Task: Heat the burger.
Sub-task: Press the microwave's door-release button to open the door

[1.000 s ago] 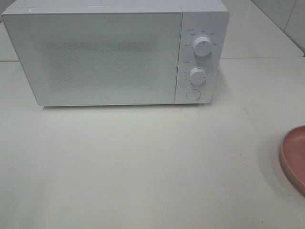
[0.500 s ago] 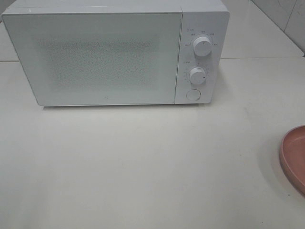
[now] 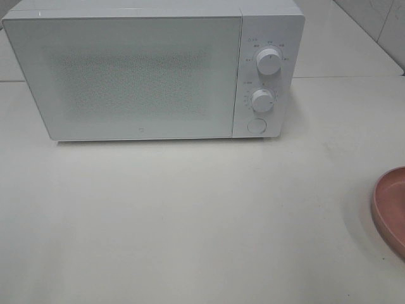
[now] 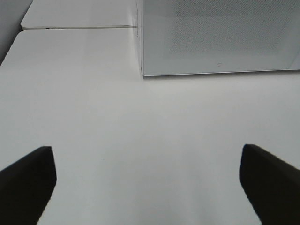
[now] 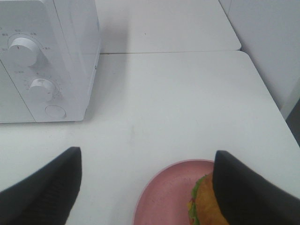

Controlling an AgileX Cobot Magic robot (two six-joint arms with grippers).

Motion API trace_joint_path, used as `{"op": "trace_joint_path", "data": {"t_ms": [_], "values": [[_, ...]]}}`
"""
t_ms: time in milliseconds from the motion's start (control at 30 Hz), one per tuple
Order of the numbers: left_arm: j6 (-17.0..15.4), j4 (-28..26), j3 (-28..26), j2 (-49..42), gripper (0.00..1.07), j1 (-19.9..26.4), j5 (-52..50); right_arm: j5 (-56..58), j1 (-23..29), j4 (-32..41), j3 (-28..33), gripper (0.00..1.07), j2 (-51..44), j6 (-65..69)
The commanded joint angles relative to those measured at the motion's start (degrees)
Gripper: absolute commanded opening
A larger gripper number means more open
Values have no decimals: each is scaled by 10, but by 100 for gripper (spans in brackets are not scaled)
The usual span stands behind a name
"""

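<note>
Nearest, the left claw (image 4: 146, 154) hangs over bare table (image 3: 190, 221) with its two dark fingers (image 4: 28, 180) spread wide and nothing between them. The right claw (image 5: 146, 159) is spread wide too and grips nothing. It hangs over the pink plate (image 5: 161, 194), which in the high view sits at about 4 o'clock and is cut off by the picture's edge.

The burger (image 5: 204, 204) lies on that plate, on the side close to one finger of the right claw. The finger covers part of it, so I cannot tell if they touch. Its golden bun and a bit of green lettuce show. It is not in the high view.

From the plate toward 10 o'clock a broad stretch of table lies open, reaching the foot of the microwave (image 3: 152, 69). The left wrist view shows the same open ground running out to the table's side edge (image 4: 11, 49), which ends in a rounded corner.

The microwave stands at 12 o'clock. Its door (image 3: 126, 76) is shut, and its front edge is parallel to the near side of the table. To the door's 3 o'clock is a panel with an upper knob (image 3: 269, 62), a lower knob (image 3: 262, 100) and a round button (image 3: 255, 125).

A seam (image 3: 348, 77) runs across level with the microwave, where a second tabletop (image 3: 342, 44) begins. At 1 o'clock tiled wall (image 3: 386, 25) closes the far corner.
</note>
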Motion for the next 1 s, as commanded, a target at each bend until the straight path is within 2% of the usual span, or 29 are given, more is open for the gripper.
{"op": "trace_joint_path", "data": {"t_ms": [33, 200, 433, 667, 833, 1000], "values": [[-4, -4, 2, -10, 100, 1, -5, -51, -3, -4, 11, 75, 19, 0], [-4, -4, 2, -10, 100, 1, -5, -164, -3, -2, 40, 75, 86, 0], [-4, -4, 2, -10, 100, 1, -5, -225, -3, -4, 40, 75, 156, 0], [-4, -4, 2, -10, 100, 1, -5, -366, -3, -3, 40, 75, 252, 1], [-4, -4, 2, -10, 100, 1, -5, -420, -3, -3, 43, 75, 289, 0], [-4, -4, 2, -10, 100, 1, -5, -564, -3, 3, 86, 75, 347, -14]]}}
